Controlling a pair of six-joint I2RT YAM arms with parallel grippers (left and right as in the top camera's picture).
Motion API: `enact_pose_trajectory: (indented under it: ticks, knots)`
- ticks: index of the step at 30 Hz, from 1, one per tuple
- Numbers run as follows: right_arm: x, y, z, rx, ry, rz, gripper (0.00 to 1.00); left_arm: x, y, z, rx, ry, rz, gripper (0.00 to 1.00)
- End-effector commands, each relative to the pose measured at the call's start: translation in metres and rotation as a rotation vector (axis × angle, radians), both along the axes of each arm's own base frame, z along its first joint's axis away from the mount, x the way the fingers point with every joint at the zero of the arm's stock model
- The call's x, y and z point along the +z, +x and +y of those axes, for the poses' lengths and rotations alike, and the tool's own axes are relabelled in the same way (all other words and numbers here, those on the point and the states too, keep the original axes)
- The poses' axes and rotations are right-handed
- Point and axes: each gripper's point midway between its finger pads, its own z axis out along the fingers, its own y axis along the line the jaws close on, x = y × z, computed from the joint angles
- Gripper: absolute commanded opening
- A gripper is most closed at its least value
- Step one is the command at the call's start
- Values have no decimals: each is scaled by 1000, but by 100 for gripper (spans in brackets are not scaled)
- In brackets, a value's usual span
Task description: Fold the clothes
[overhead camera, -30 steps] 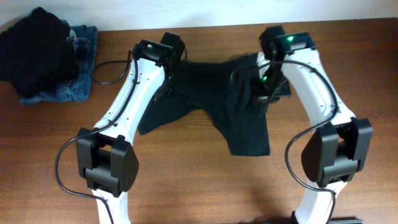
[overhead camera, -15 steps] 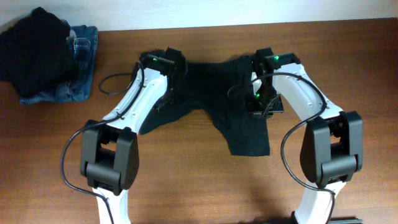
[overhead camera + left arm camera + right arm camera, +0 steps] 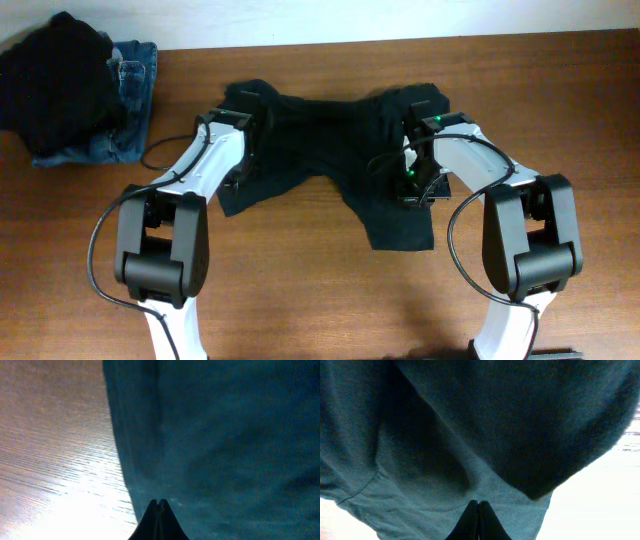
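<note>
We see the T-shirt (image 3: 340, 150) lying rumpled across the middle of the table (image 3: 300, 300), nearer its far edge. In the far left corner, well apart from the shirt, the jeans (image 3: 128, 135) lie on the table with a heap of other cloth (image 3: 55, 85) on top of them. The left gripper (image 3: 160, 504) sits at the shirt's left edge, with bare table to its left. The right gripper (image 3: 478, 505) sits on the shirt's right part, with a fold of cloth just ahead of it.
</note>
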Motion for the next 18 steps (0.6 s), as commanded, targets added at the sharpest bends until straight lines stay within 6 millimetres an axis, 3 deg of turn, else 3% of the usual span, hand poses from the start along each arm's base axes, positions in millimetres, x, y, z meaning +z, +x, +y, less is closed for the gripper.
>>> enact_pose_trajectory:
  ticks: [1,18]
  knots:
    - [-1,-2,2,-11,4,-1,4,-14,-8,3,5,-9,39,1]
    - [-24,-26,-3,-64,-17,53,4,-41,-35,-14,0,-127,123,1]
